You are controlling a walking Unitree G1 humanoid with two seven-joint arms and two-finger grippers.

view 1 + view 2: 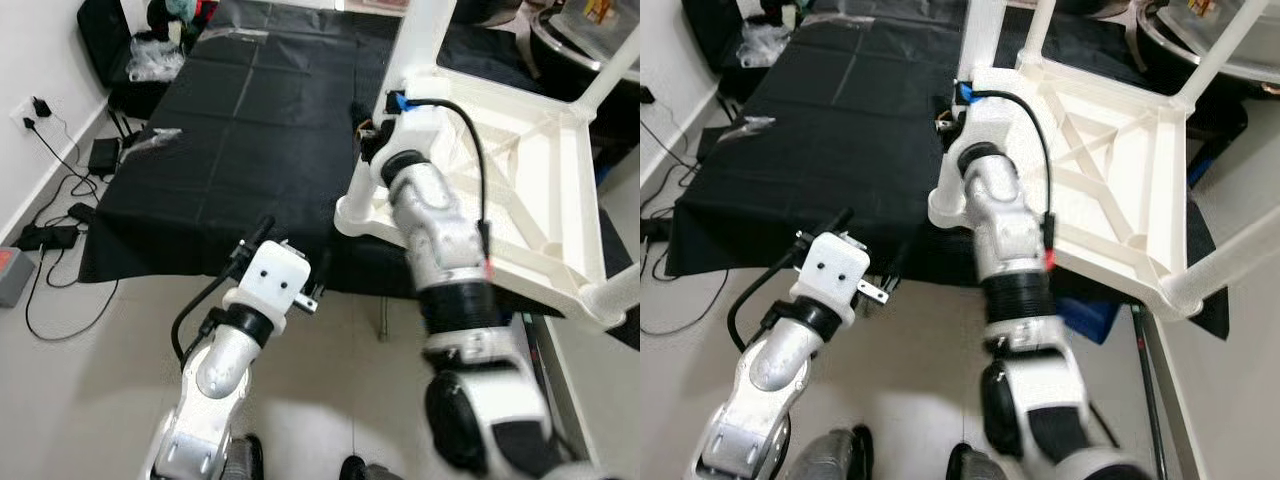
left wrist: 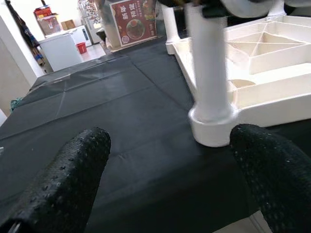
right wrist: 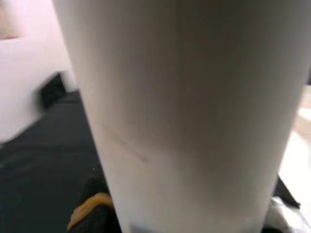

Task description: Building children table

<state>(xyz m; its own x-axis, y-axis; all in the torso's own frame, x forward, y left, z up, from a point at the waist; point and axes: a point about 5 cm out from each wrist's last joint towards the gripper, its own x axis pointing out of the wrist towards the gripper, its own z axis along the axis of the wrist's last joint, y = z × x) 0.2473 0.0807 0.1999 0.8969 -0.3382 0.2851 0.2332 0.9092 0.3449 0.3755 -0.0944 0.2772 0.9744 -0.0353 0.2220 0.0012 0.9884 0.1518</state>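
A white plastic children's table [image 1: 520, 190] lies upside down on the right part of a table covered with black cloth [image 1: 230, 130]. White legs stand up from its corners. My right gripper [image 1: 375, 135] is at the leg [image 1: 425, 40] on the near left corner. In the right wrist view that leg [image 3: 184, 111] sits between the fingers, which are shut on it. My left gripper [image 2: 170, 194] is open at the cloth's front edge, facing the foot of the same leg [image 2: 209, 73] with nothing between its fingertips [image 2: 63, 184].
Cables and a power strip [image 1: 50, 235] lie on the floor to the left. A black chair [image 1: 110, 40] and plastic bags [image 1: 155, 60] are at the back left. A clear wrapper [image 1: 150, 140] lies on the cloth. Pale floor lies in front.
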